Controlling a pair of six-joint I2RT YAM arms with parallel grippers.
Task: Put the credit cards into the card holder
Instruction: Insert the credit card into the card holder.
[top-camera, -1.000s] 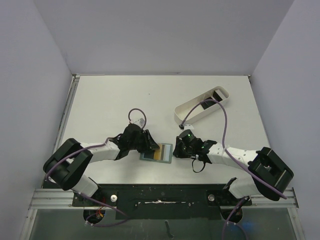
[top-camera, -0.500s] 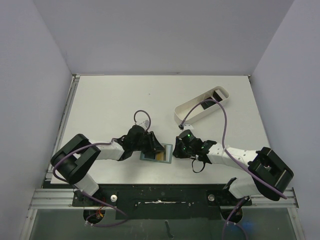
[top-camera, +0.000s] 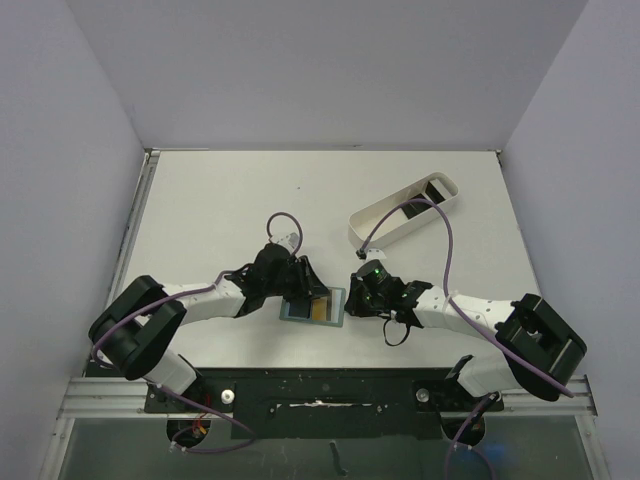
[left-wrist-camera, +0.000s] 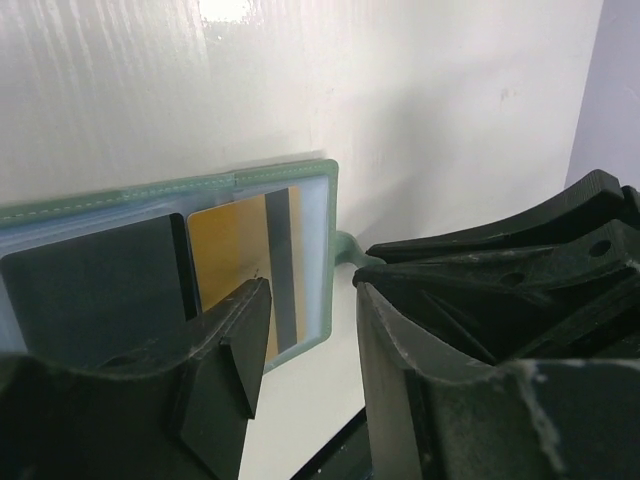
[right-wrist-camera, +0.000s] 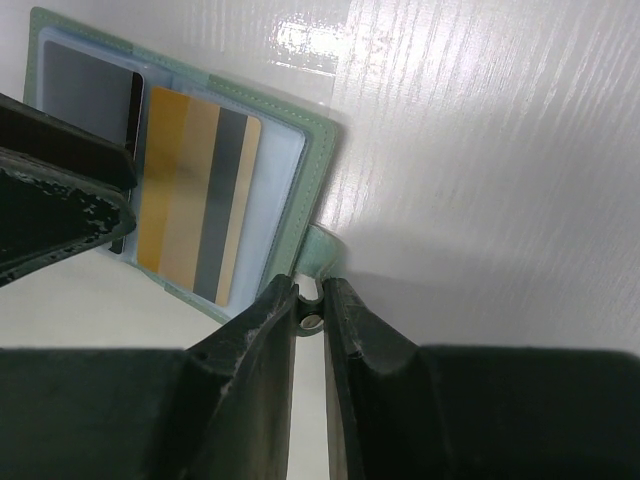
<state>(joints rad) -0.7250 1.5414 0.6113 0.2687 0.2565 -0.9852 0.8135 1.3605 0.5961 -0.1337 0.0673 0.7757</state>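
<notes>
card holder (right-wrist-camera: 290, 150) lies open, inner side up, on the table (top-camera: 220, 200) near the front edge, between both grippers. Its long axis runs left-right in the top view, slightly skewed. snap tab (right-wrist-camera: 318, 250) points right, at the right arm. right gripper (right-wrist-camera: 311, 288) jaws almost closed, pinching that tab. left gripper (left-wrist-camera: 308, 300) sits over the holder's right half, jaws parted, nothing between them; one fingertip is over the pockets, contact unclear. Left pocket has a black card (left-wrist-camera: 90, 290), right pocket a gold striped card (right-wrist-camera: 195, 190), both with long axis across the holder. second black card (top-camera: 436, 188) in the white tray (top-camera: 375, 225), well apart at far right
</notes>
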